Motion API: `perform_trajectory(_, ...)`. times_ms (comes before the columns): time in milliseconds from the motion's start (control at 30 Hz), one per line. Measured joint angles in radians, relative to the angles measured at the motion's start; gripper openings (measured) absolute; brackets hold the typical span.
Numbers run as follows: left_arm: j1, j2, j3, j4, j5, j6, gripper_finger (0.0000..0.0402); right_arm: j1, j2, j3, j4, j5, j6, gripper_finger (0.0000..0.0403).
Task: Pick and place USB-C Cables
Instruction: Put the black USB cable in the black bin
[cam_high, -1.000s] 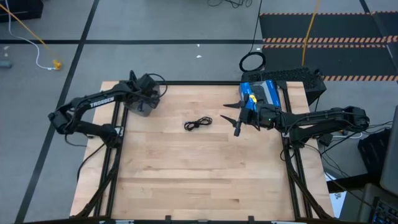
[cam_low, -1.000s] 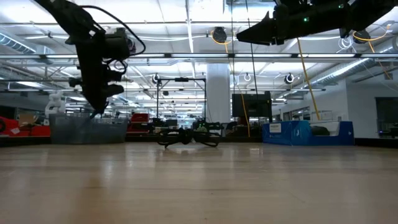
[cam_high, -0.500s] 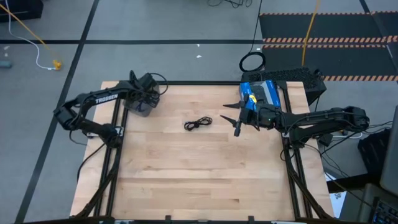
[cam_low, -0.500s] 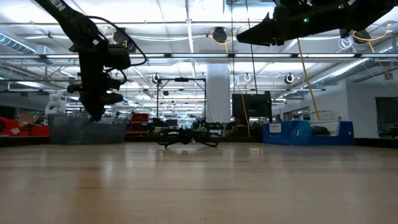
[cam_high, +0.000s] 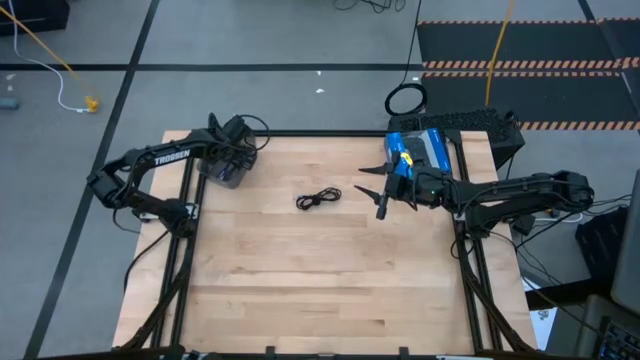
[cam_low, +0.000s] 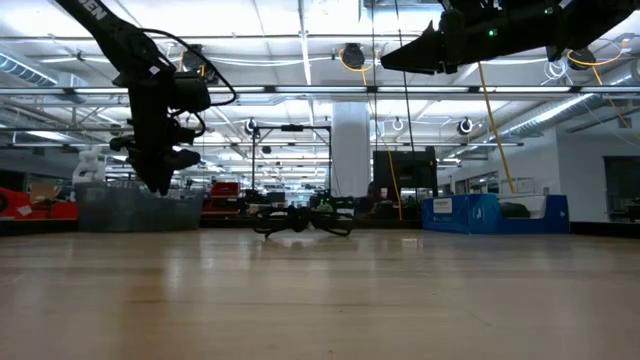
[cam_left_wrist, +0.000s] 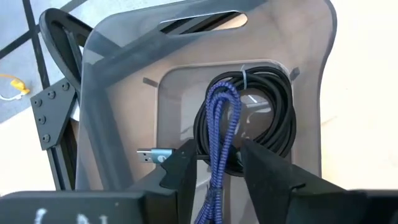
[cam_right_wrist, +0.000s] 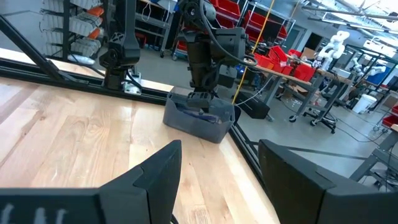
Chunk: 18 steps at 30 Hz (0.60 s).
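Observation:
My left gripper (cam_high: 230, 163) points down into a grey translucent bin (cam_high: 222, 175) at the table's far left corner, and is part open around the purple-blue USB-C cable (cam_left_wrist: 222, 118). A black coiled cable (cam_left_wrist: 273, 118) lies on the bin's floor under it. Another black USB-C cable (cam_high: 318, 198) lies loose on the bare wood mid-table, also seen in the low view (cam_low: 300, 222). My right gripper (cam_high: 369, 192) waits open above the table's right side, well clear of that cable. My left gripper (cam_left_wrist: 217, 163) has the purple-blue cable between its two fingers, coming at it from above and pointing down. The strands (cam_left_wrist: 214, 186) run up between the fingers. The looped lower end (cam_left_wrist: 222, 93) hangs inside the bin over the black coil.
A blue box (cam_high: 425, 150) stands at the table's far right edge, behind my right gripper. A larger black ring-shaped coil (cam_high: 405, 100) lies on the floor beyond the table. Bare wood stretches across the near half of the table.
My left gripper has moved down toward the bin and a little toward the table's right. My right arm and the black cable mid-table have kept still.

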Motion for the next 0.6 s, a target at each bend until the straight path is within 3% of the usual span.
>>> perform_trajectory(367,-0.023,-0.083,0.0,0.001,0.0,-0.006,0.0143,0.0,0.032,0.0,0.004,0.0,0.038,0.0205)
perform_trajectory(500,-0.075,-0.157,0.0,0.02,0.007,-0.03,0.0143,-0.003,0.075,0.0,0.025,-0.008,0.049,0.0205)
perform_trajectory(600,-0.134,-0.21,0.0,0.043,0.019,-0.034,0.0143,-0.022,0.117,0.0,0.065,-0.072,0.072,0.0205)
